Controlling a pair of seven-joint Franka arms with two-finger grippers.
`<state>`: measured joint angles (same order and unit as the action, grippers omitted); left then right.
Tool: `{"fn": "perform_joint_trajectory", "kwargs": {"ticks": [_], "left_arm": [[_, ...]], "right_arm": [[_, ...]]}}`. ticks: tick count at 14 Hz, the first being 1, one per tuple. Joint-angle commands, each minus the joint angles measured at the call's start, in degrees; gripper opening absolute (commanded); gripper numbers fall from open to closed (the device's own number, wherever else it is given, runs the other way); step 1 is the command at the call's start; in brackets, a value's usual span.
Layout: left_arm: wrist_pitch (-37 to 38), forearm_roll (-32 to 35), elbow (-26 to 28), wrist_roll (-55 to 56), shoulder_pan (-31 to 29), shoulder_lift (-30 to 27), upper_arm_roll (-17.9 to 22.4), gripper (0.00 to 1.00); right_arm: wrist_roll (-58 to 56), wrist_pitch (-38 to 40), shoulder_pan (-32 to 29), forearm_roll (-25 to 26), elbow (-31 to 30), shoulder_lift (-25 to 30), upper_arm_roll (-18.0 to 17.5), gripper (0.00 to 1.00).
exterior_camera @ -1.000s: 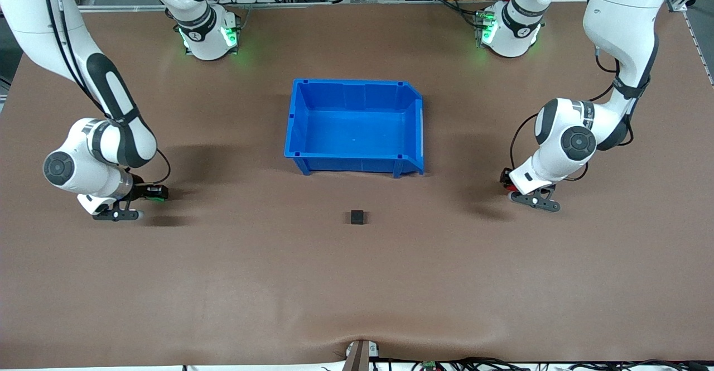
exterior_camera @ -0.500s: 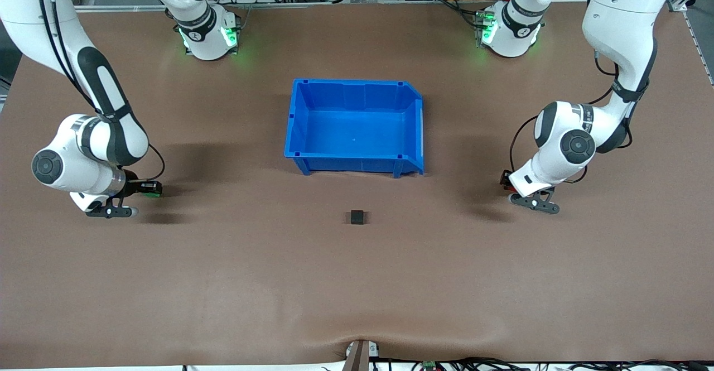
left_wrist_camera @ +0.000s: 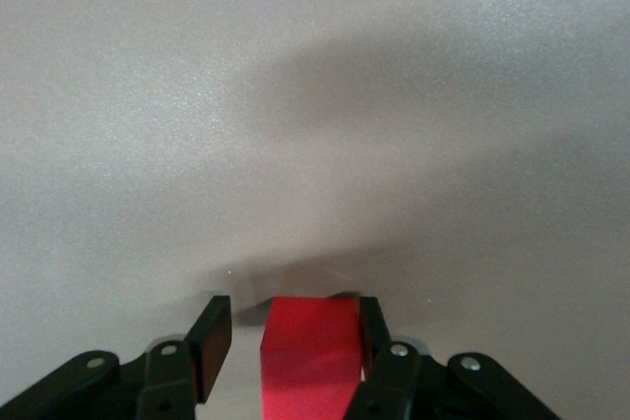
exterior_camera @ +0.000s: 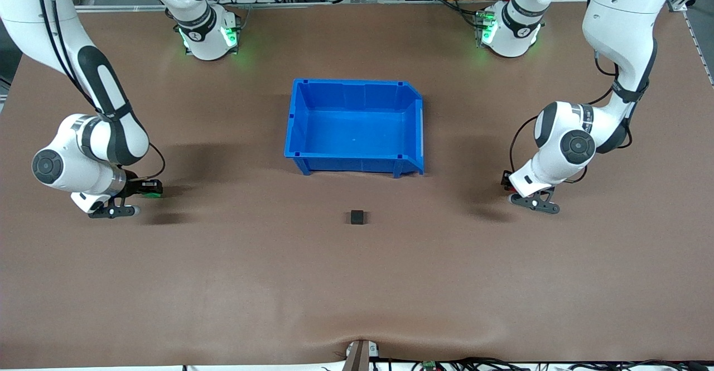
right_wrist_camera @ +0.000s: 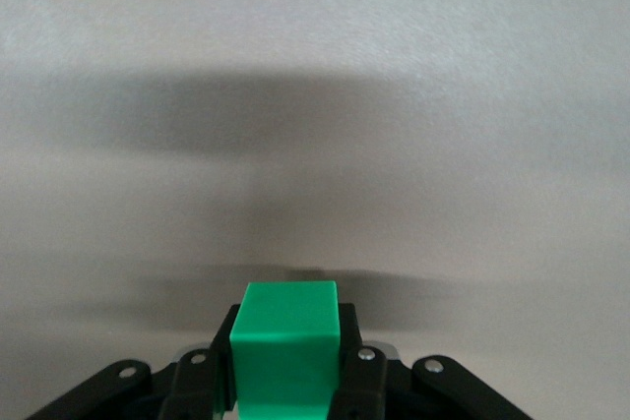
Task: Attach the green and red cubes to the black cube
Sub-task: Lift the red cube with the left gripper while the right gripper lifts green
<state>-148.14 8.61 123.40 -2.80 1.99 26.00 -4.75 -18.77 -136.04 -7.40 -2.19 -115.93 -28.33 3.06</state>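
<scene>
1. Grip status: right gripper (right_wrist_camera: 288, 333) clenched on green cube (right_wrist_camera: 287, 366), 9 o'clock of black cube (exterior_camera: 357, 217); black sits 6 o'clock of blue bin (exterior_camera: 357, 82)
2. Left gripper (left_wrist_camera: 290, 320) unclenched, straddling red cube (left_wrist_camera: 310, 361) at 3 o'clock, one-sided gap
3. Centre it, clamp square, then lift

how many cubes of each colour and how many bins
green cube: 1
red cube: 1
black cube: 1
blue bin: 1
total: 4
</scene>
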Motion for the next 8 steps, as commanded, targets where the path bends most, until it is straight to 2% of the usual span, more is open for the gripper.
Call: {"fn": "perform_joint_trajectory", "kwargs": {"ticks": [1, 6, 7, 8], "left_arm": [[-0.3, -0.4, -0.6, 0.3, -0.2, 0.5, -0.2, 0.57], [-0.2, -0.4, -0.4, 0.3, -0.3, 0.5, -0.2, 0.42], [-0.2, -0.4, -0.3, 0.3, -0.5, 0.5, -0.2, 0.36], [-0.2, -0.4, -0.2, 0.3, -0.7, 0.5, -0.2, 0.25]], "right_arm": [[-10.5, 0.1, -1.7, 0.5, -0.3, 1.4, -0.5, 0.0], [-27.2, 0.3, -1.8, 0.5, 2.7, 1.3, -0.5, 0.0], [-31.1, 0.3, -1.8, 0.5, 3.9, 1.3, -0.5, 0.0], [-34.5, 0.6, -1.9, 0.3, 5.0, 1.3, -0.6, 0.0]]}}
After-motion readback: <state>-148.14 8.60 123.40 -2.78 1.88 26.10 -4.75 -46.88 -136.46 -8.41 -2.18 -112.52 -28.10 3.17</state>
